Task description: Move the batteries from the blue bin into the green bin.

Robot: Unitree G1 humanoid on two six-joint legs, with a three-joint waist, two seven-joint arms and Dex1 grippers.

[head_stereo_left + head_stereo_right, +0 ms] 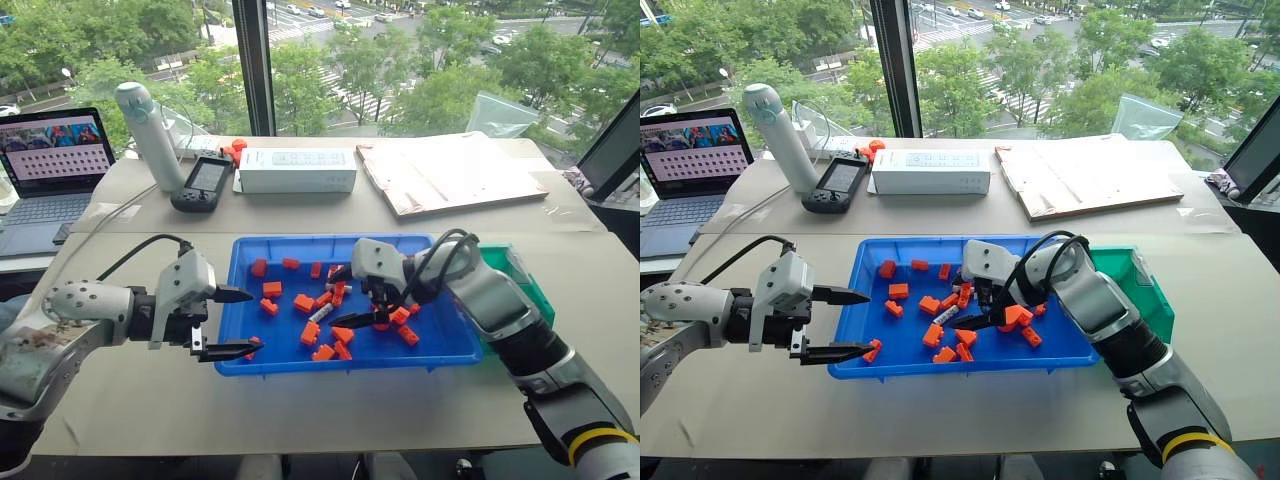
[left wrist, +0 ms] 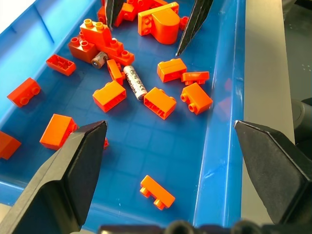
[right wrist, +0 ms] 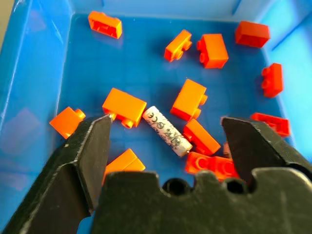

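Blue bin (image 1: 445, 345): glossy smooth plastic. Orange blocks (image 3: 124, 106): studded plastic, slight sheen. Battery (image 3: 166, 130): matt printed white wrap. Tool fingers (image 2: 73, 170): matt black. Table (image 1: 300, 400): matt beige.

The blue bin (image 1: 447, 343) is sitting on the tabletop (image 1: 330, 400), with the green bin (image 1: 520, 280) touching its right side. A battery (image 1: 321, 313) is lying among toy bricks (image 1: 309, 333) inside the blue bin. Behind them, a laptop (image 1: 50, 175) is standing far left, a handheld controller (image 1: 203, 184) and a box (image 1: 297, 170) lying to its right.
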